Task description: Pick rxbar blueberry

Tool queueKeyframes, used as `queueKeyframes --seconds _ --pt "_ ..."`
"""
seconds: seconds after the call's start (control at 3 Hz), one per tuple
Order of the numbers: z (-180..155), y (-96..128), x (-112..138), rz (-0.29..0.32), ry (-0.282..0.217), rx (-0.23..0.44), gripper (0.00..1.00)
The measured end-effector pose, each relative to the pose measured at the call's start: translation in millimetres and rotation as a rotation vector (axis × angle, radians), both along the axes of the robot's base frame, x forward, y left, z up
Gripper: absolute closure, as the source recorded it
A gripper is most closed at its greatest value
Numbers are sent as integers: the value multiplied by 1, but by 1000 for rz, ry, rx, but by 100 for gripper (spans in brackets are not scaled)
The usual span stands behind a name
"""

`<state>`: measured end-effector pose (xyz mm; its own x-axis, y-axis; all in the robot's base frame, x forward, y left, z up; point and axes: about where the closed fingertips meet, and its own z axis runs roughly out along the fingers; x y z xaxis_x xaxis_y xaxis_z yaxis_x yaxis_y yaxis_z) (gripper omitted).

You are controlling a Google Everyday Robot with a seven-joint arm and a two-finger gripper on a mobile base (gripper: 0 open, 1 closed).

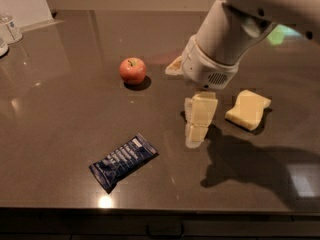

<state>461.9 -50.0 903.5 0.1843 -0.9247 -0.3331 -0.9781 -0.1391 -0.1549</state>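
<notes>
Step in hand is judged to be the approach; nothing is grasped yet. The rxbar blueberry (123, 161) is noted lying flat on the countertop (65, 114), directly in front of the apple (132, 70) toward the near edge and well apart from it, its long axis set diagonally. The gripper (196, 136) is seen hanging point-down from the white wrist housing (210, 69), to the picture's right of the apple and somewhat nearer the front; it is apart from the bar and holds nothing; it is spread wide open. Next move, as judged: the gripper is to be carried toward the near edge and across to below the apple, turned to match the bar's diagonal, then lowered so that the narrow width is spanned. Materials: wrapper glossy dark navy film with white lettering, crimped at both ends, thin and low, likely slippery and crushable; apple round, red, smooth-skinned, with a stem dimple; sponge (247, 109), a pale yellow soft-looking block, further right of the apple than the gripper; countertop dark grey-brown, polished, with lamp reflections.
</notes>
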Motion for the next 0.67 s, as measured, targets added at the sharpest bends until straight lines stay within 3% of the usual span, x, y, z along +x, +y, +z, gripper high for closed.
queueKeyframes --seconds 0.67 --pt "-44 60 -24 221 56 27 0"
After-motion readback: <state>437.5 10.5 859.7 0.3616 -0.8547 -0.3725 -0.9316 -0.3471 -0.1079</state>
